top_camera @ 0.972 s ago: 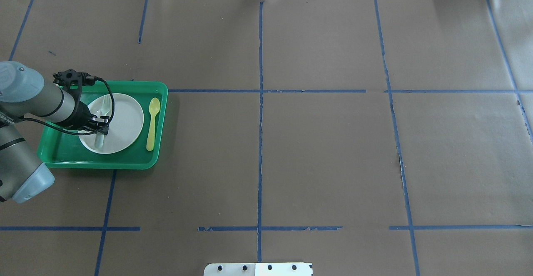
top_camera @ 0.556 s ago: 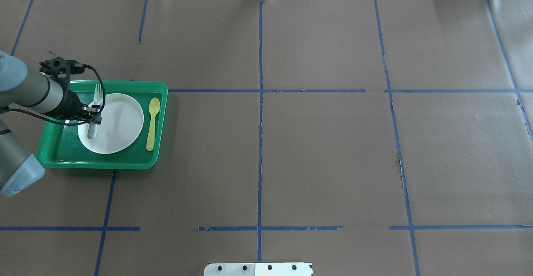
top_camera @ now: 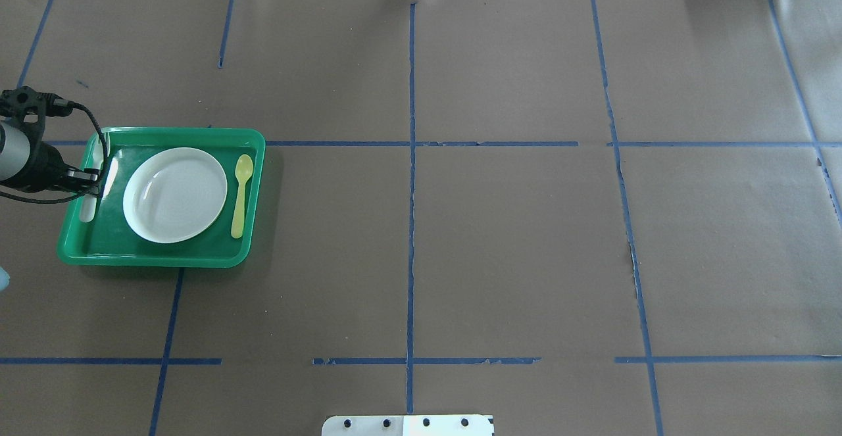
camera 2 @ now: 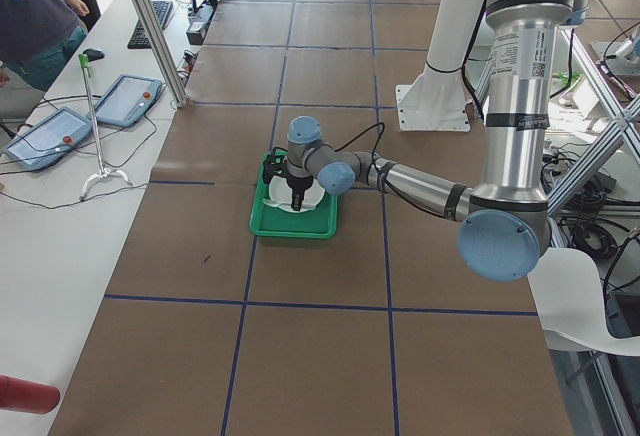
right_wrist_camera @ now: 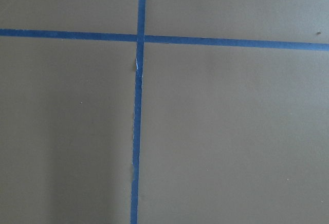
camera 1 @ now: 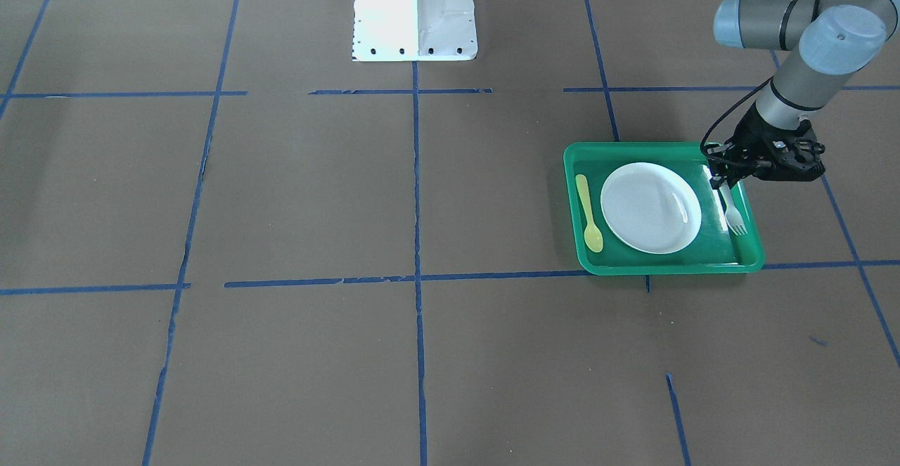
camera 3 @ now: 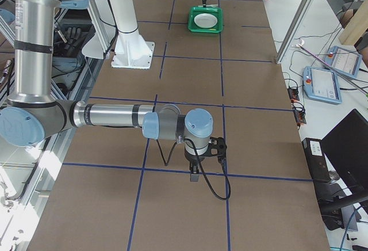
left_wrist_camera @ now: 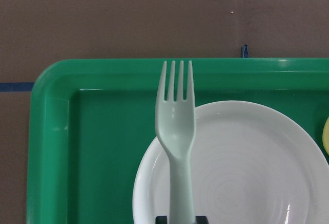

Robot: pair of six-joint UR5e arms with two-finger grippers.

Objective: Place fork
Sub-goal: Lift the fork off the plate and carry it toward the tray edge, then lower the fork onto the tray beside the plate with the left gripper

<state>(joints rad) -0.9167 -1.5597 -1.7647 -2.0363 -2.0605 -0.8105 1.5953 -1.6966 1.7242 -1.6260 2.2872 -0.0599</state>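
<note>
One claw matters: left gripper (camera 1: 723, 180) clenched on slim pale plastic fork (camera 1: 733, 214), over green plastic tray (camera 1: 661, 269) strip just left of round white plate (camera 1: 650, 207). Long axis parallels tray wall, tines away from robot. State of right gripper (camera 3: 194, 177): can't tell.

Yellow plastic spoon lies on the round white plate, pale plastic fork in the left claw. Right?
No: the yellow plastic spoon lies on the green plastic tray beside the round white plate, not on it, per the overhead view. The left claw does hold the pale plastic fork.
</note>
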